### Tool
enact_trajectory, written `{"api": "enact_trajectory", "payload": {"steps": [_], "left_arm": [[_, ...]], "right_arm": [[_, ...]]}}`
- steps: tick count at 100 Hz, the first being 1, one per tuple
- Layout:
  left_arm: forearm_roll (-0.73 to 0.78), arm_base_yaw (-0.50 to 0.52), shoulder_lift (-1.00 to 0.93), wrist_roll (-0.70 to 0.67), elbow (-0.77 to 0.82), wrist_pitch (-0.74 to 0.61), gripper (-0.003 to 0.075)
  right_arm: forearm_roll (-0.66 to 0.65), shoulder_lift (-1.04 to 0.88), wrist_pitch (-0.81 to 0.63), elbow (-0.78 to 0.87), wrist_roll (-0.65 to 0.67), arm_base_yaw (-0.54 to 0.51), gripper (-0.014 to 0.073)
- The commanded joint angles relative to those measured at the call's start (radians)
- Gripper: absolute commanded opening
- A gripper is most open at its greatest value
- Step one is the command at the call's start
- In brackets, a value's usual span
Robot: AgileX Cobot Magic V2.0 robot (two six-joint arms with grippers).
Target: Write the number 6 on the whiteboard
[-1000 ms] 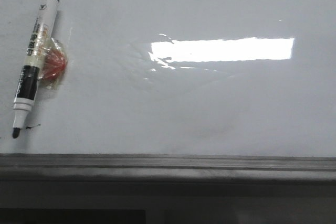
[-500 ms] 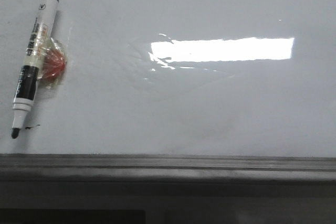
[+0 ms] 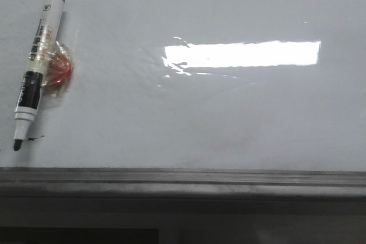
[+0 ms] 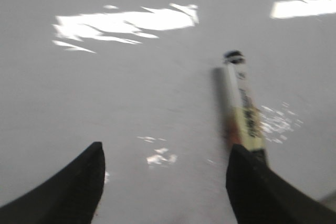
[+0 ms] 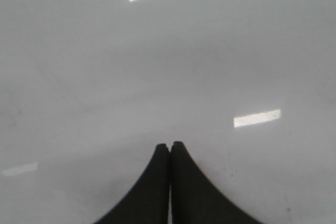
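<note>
Whiteboard (image 3: 217,112) fills the front view, glossy and bare of any number 6; only a tiny black squiggle (image 3: 35,138) sits beside the marker's tip. Since a second ago the marker (image 3: 36,68) has barely shifted, its tip wavering slightly near the squiggle, so writing has probably not begun. It lies at the board's left, long axis steeply slanted, black cap end up, nib down-left, with a reddish lump (image 3: 57,68) stuck behind its barrel. The left gripper (image 4: 165,177) hangs wide open, one finger beside the marker; the right gripper (image 5: 169,182) is pressed closed, empty.
</note>
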Motion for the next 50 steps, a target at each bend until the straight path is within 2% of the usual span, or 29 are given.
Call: {"api": "enact_trajectory", "payload": {"steps": [1, 10, 17, 35, 50], "left_arm": [[-0.023, -0.129, 0.083, 0.005, -0.045, -0.092, 0.0463], [-0.05, -0.236, 0.159, 0.005, -0.057, -0.147, 0.0463], [-0.06, -0.28, 0.221, 0.005, -0.065, -0.193, 0.0463], [-0.199, -0.278, 0.356, 0.005, -0.071, -0.301, 0.0463], [-0.214, -0.278, 0.43, -0.002, -0.071, -0.316, 0.0463]], "right_arm": [[0.008, 0.017, -0.085, -0.032, -0.008, 0.0, -0.0065], [0.008, 0.017, -0.085, -0.032, -0.008, 0.0, -0.0065], [0.008, 0.017, -0.085, -0.032, -0.008, 0.0, -0.0065], [0.008, 0.017, -0.085, -0.032, -0.008, 0.0, -0.0065], [0.008, 0.017, -0.085, -0.032, -0.008, 0.0, -0.0065]]}}
